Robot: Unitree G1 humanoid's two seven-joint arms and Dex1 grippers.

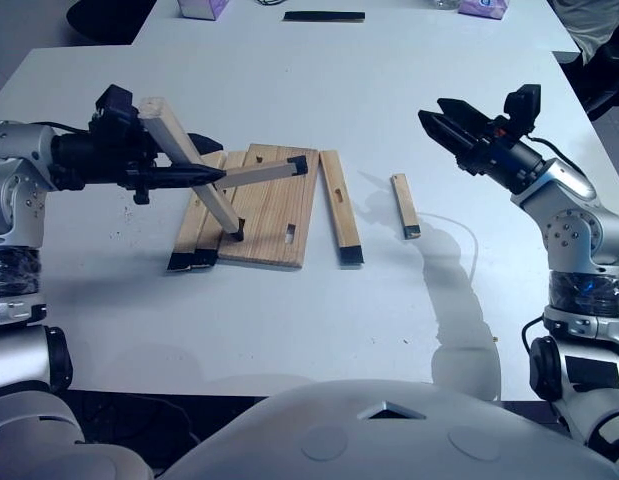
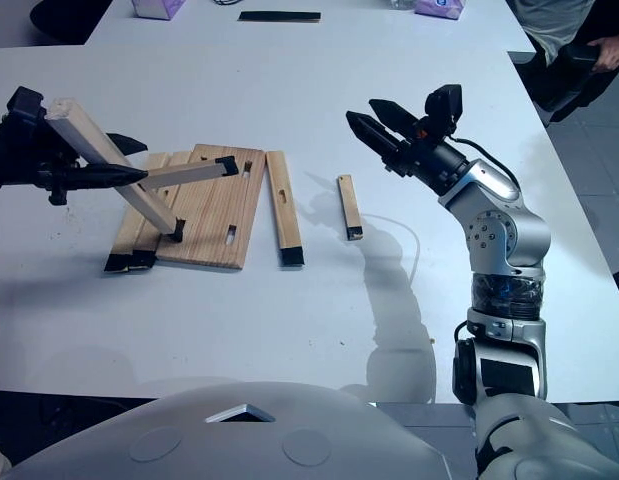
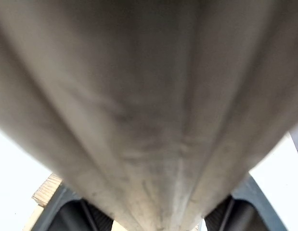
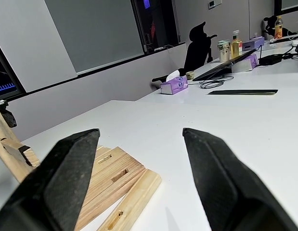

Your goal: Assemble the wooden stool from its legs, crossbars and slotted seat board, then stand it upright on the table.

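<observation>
My left gripper point(image 1: 211, 178) is shut on a wooden leg point(image 1: 179, 150) that it holds tilted, with the leg's black-tipped lower end resting on the slotted seat board point(image 1: 274, 215). The left wrist view has that leg point(image 3: 149, 106) pressed close between the two dark fingers. A second black-tipped stick point(image 1: 264, 172) runs from the fingertips to the right above the board. Two more sticks point(image 1: 192, 240) lie against the board's left edge. A long slotted piece point(image 1: 341, 205) and a short crossbar point(image 1: 405, 205) lie to its right. My right gripper point(image 1: 441, 122) hangs open and empty above the table, right of the crossbar.
The white table point(image 1: 319, 320) has free room in front of the parts and on the right. At its far edge stand two purple tissue boxes point(image 1: 202, 8) point(image 1: 483, 8) and a flat black bar point(image 1: 324, 16). The thin shadow of my right arm's cable point(image 1: 459, 225) lies near the crossbar.
</observation>
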